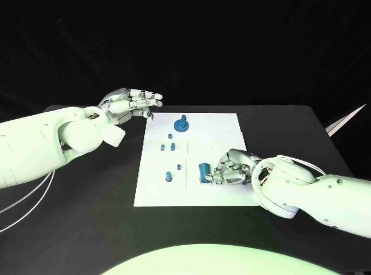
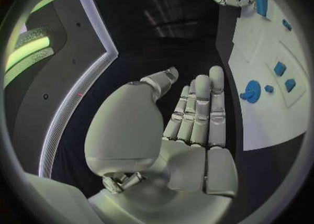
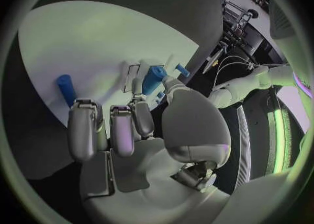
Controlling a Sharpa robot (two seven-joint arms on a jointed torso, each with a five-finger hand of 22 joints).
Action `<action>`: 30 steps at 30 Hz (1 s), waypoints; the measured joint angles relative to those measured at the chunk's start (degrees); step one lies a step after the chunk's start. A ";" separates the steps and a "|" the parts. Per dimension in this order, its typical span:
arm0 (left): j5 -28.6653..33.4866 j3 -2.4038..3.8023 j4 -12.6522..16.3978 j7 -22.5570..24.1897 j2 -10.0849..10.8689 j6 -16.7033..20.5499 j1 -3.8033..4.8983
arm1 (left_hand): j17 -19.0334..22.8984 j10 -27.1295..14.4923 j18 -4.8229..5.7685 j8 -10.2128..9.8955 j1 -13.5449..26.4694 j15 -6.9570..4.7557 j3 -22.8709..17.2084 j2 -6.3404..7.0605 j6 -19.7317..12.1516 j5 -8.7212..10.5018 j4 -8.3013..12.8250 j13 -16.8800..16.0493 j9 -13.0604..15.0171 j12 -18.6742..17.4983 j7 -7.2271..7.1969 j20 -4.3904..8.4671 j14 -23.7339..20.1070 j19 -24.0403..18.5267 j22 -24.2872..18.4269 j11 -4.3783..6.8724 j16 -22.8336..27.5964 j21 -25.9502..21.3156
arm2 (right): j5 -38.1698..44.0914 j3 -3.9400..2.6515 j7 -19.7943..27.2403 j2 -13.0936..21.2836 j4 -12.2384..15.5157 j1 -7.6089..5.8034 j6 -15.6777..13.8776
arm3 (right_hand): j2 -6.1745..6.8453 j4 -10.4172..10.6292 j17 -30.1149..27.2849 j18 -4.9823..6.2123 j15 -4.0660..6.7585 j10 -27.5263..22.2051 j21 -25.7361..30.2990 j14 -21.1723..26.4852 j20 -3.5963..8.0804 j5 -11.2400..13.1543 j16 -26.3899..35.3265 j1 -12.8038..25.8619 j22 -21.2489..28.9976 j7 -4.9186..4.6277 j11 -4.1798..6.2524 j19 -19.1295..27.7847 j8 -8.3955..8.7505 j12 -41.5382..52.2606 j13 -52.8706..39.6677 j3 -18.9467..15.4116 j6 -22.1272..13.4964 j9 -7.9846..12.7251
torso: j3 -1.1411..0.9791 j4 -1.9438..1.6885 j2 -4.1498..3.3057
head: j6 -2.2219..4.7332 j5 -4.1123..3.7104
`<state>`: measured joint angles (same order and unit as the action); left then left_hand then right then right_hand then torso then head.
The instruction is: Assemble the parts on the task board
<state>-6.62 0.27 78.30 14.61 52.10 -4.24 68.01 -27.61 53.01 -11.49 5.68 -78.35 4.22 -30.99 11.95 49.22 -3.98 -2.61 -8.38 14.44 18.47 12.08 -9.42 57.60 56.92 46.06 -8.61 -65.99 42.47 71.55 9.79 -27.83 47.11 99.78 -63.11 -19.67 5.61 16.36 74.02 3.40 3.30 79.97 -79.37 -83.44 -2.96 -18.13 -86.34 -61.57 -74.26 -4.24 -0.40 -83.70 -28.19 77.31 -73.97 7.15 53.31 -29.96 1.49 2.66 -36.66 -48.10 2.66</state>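
At the near right of the task board, right hand over the white plate, fingers curled in, thumb and one finger pinching an upright blue peg. Seems a light hold, taken high on the peg, with the foot standing on the board or held above it; cannot tell which.

Likely trouble here first: a pinch that shallow could let the peg swivel or slide out if pushed sideways. Could also jam if brought to its seat tilted rather than plumb. Pressing down on a jammed peg might shove the whole board across the black bench, since nothing visible pins it.

Just beyond and to the left, small blue pieces loose or seated along the board's middle, near the peg. Easy to clip with the curled outer fingers during any sweep toward the far side; would scatter or roll if unseated.

Farther on, round blue part with a stem, near the far edge, well apart from the right hand.

Farthest, off the board's far left corner, left hand raised above the bench, fingers stretched out side by side, holding nothing. No steadying of the board from there, hence the sliding risk.
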 measured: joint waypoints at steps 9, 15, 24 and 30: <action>0.00 0.00 -0.01 0.00 -0.01 -0.02 0.00 | 0.02 0.00 0.00 0.00 0.00 0.29 0.00 0.00 0.00 0.00 0.00 0.00 -0.01 0.00 0.00 0.00 -0.29 0.00 0.00 0.00 0.00 0.00 | 0.17 -0.03 0.07 -0.11 -0.54 -0.02 -0.20 | -1.16 0.00 0.00 0.00 0.00 0.19 0.00 0.00 0.00 0.25 0.00 -1.10 0.00 0.00 0.19 0.00 0.00 0.00 0.00 0.01 0.00 0.00 | 0.02 0.05 0.03 | -0.02 -0.05; 0.00 -0.01 -0.02 0.00 0.00 -0.03 0.00 | 0.04 0.00 0.00 0.00 0.00 0.29 0.00 0.00 0.00 0.00 0.00 0.00 -0.01 0.00 0.00 0.00 -0.29 0.00 0.00 0.00 0.00 0.00 | 0.10 -0.04 0.54 0.83 0.39 -0.03 -0.40 | -0.45 0.00 0.00 0.00 0.00 0.27 0.00 0.00 0.00 0.26 0.00 -1.82 0.00 0.00 0.10 0.00 0.00 0.00 -0.01 0.02 0.00 0.00 | 0.02 0.06 0.03 | -0.02 -0.07; 0.00 -0.01 -0.04 -0.01 0.04 0.01 0.00 | 0.04 0.00 0.00 0.00 0.00 0.29 0.00 0.00 0.00 0.00 0.00 0.00 -0.01 0.00 0.00 0.00 -0.29 0.00 -0.01 0.00 0.00 0.00 | -0.28 -0.03 1.88 4.08 2.83 -0.18 -3.36 | 1.11 -0.77 0.00 0.00 0.00 0.41 0.01 0.00 0.00 0.26 0.00 -3.38 0.00 -0.39 -0.04 0.00 0.02 0.00 -0.01 0.80 -0.43 0.08 | 0.03 0.07 0.07 | -0.07 -0.16; 0.00 -0.02 -0.04 0.08 0.01 0.07 0.00 | 0.04 0.00 0.00 0.00 0.00 0.29 0.00 0.00 0.00 0.00 0.00 0.00 -0.02 0.00 0.00 0.00 -0.30 0.00 -0.01 0.00 0.00 0.00 | -2.49 -0.05 4.43 8.51 4.56 -1.47 -7.31 | 3.88 -1.48 0.00 0.00 -0.34 0.72 0.05 -0.29 -0.02 0.28 0.00 -6.16 0.00 -1.47 -0.38 0.00 0.61 -0.01 -0.02 2.64 -1.92 0.85 | 0.04 0.14 0.16 | 0.15 -0.63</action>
<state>-6.62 0.25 78.26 14.69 52.11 -4.16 68.01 -27.57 53.00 -11.49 5.68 -78.35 4.51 -30.99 11.95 49.22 -3.98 -2.61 -8.38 14.43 18.47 12.08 -9.42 57.30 56.92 46.05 -8.61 -65.99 42.47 69.05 9.74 -23.39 55.62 104.34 -64.58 -26.97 9.49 14.87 74.02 3.41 2.96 80.70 -79.32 -83.73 -2.98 -17.86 -86.34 -67.73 -74.26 -5.71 -0.78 -83.70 -27.57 77.30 -73.98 9.79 51.38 -29.11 1.53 2.80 -36.50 -47.95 2.04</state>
